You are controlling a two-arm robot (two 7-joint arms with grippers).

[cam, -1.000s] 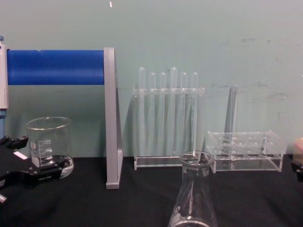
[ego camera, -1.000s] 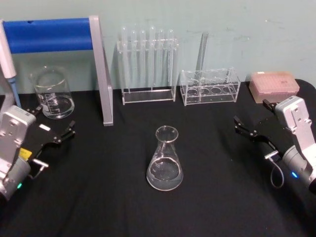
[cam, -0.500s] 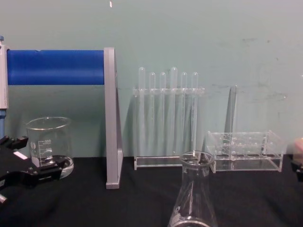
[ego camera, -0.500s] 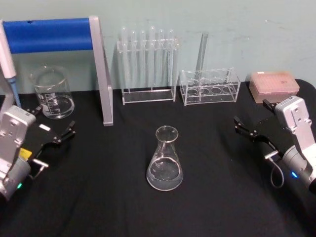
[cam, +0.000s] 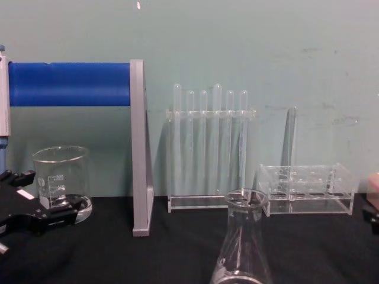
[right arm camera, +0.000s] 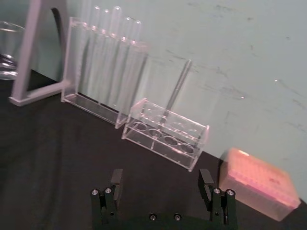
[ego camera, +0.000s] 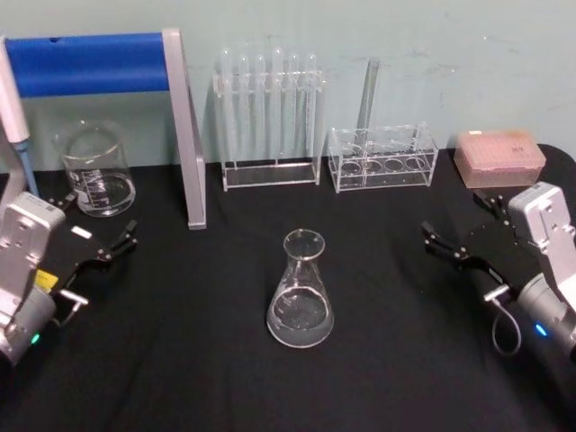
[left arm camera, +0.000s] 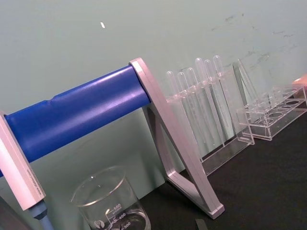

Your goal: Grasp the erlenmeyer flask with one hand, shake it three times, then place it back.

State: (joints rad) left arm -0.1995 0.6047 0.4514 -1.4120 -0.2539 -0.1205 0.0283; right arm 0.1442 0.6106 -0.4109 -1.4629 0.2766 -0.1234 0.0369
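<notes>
The clear glass conical erlenmeyer flask point(ego camera: 301, 292) stands upright and untouched in the middle of the black surface point(ego camera: 198, 360), so the grasp looks not yet begun. The right claw point(ego camera: 453, 218) hovers near the right edge, fingers spread. The left claw point(ego camera: 99, 219), also spread, hangs by the left edge beside the cylindrical glass beaker point(ego camera: 94, 169). Next, I judge, one claw must reach in and close round the flask's neck without tipping it. Counted: one flask, one beaker, six test tubes point(cam: 217, 136) in the taller rack point(ego camera: 270, 171), one in the lower rack point(ego camera: 382, 160).
</notes>
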